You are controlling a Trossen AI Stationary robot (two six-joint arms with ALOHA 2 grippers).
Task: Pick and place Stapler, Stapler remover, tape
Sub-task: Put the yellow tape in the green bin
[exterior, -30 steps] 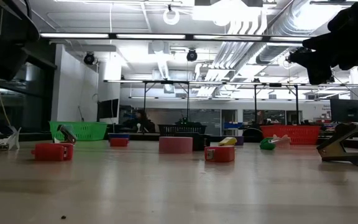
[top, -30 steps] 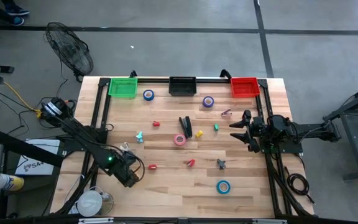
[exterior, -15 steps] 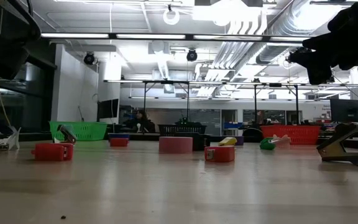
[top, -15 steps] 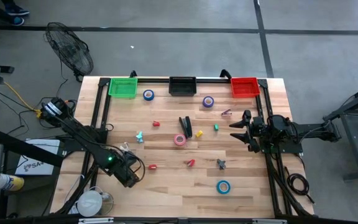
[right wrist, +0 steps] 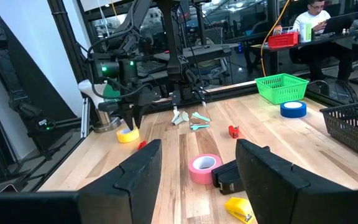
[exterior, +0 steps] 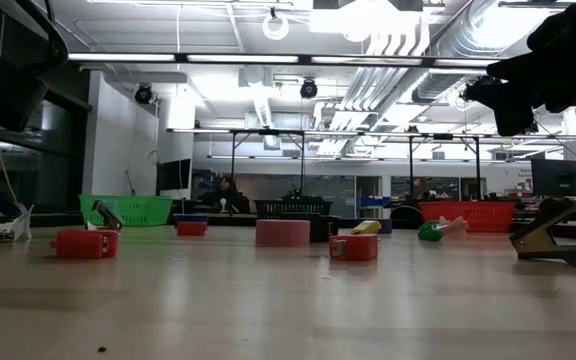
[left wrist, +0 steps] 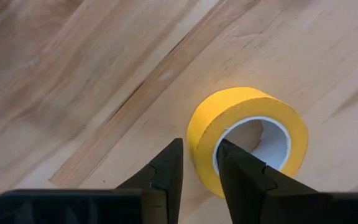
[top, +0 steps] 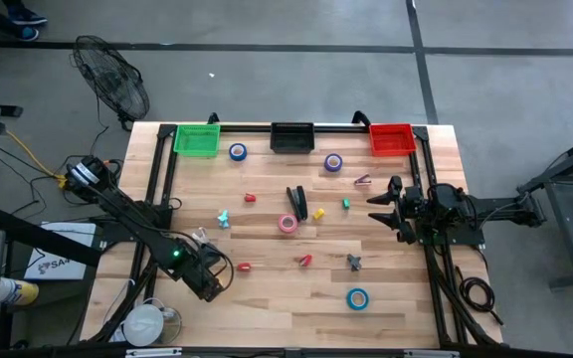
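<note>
While left claw (left wrist: 199, 163) pinches yellow tape (left wrist: 247, 140), red clip (top: 244, 268) just beside.

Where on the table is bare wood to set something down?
Bare: the front strip between the left gripper and the teal tape, and the left side below the green basket. Crowded: the middle, around the stapler and pink tape.

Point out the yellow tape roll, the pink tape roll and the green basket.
yellow tape roll (left wrist: 253, 107): left wrist view, on its outer yellow band.
pink tape roll (right wrist: 204, 169): right wrist view, on its outer side.
green basket (top: 197, 140): high view, on its mesh floor.
</note>
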